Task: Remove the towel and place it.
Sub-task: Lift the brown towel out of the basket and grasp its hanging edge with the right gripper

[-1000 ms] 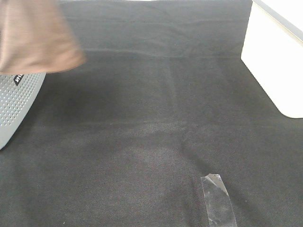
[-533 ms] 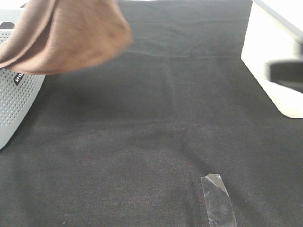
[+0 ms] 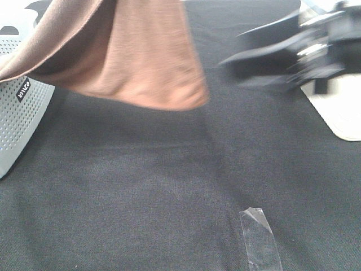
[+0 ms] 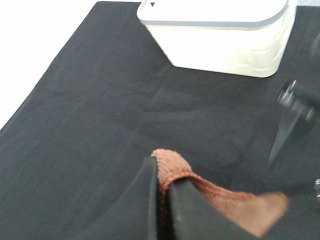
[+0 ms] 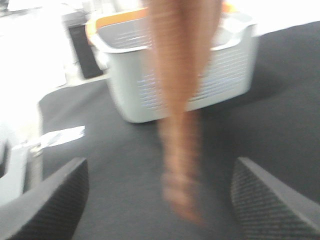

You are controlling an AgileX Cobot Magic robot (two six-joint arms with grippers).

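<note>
Towel in brown plush hangs in mid-air above the far left of the black table cloth, its upper folds in front of a grey perforated basket and its lower edge clear of the cloth. The left gripper is clamped on a bunched fold near the towel's edge, jaws pressed together with a roll of pile showing between them. The right gripper stands with its fingers spread wide and nothing between them. In its wrist view the towel dangles ahead as a narrow, blurred column in front of the basket. From the high camera the right arm is a dark smear near the white bin. A strip of clear tape lies on the near cloth, well apart from all of this.

By its drape, the fabric looks light, limp and in no way fragile. It should fold and swing with every move rather than hold a shape, and the nap should give the pads good purchase. One pinch seems to carry the weight but leaves the rest bunched. A second hold on the free hanging edge, well apart from the first, would probably let the towel be stretched flat and laid down without crumpling.
</note>
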